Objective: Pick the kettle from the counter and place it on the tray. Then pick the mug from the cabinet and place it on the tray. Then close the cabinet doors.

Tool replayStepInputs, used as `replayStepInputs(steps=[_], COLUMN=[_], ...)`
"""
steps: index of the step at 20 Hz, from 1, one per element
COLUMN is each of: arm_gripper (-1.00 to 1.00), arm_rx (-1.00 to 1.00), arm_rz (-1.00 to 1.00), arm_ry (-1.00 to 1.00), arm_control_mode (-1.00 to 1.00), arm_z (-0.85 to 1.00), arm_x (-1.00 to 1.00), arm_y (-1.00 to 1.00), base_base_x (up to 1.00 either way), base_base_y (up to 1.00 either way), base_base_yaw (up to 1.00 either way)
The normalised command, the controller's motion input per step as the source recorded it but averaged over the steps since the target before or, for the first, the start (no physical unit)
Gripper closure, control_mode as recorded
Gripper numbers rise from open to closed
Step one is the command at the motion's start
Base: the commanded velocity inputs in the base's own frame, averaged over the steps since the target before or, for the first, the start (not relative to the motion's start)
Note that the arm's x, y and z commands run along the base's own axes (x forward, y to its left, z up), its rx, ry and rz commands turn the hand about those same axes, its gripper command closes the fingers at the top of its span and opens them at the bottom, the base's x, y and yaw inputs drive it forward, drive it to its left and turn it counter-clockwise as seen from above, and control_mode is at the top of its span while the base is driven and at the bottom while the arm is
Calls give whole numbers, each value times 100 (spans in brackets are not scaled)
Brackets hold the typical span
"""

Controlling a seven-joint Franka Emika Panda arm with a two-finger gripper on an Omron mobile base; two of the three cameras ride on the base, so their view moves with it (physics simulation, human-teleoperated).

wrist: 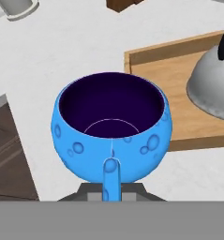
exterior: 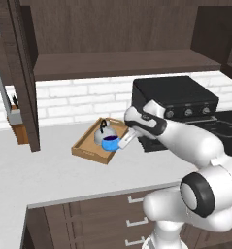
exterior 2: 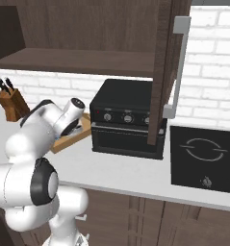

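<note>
We see gripper (exterior: 121, 142) clamped tight on mug (wrist: 111, 129), holding it by small handle; blue mug upright, dark inside facing camera in hand view. In left base view mug (exterior: 110, 142) hangs over near edge of tray (exterior: 83, 148). Kettle (wrist: 212, 84) sits on tray at 2 o'clock from mug in hand view, black handle up. Tray lies on counter (exterior: 35, 170). Beyond, at 12 o'clock, cabinet (exterior: 117, 63) shelf bare, cabinet doors (exterior: 26, 78) stand open.

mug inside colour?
Dark purple-navy inside the bright blue mug; clearest in the hand view.
</note>
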Motion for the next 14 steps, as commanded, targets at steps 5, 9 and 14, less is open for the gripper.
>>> replayStepInputs(steps=[5, 9, 14], arm_gripper=[100, 100, 100], arm_rx=[-2, -3, -2], arm_rz=[0, 0, -1], arm_ry=[0, 0, 0], arm_control_mode=[-100, -100, -100], arm_z=[-32, -30, -21], arm_x=[40, 35, 31], arm_y=[4, 13, 12], base_base_x=[0, 0, 0], base_base_y=[0, 0, 0], base_base_yaw=[0, 0, 0])
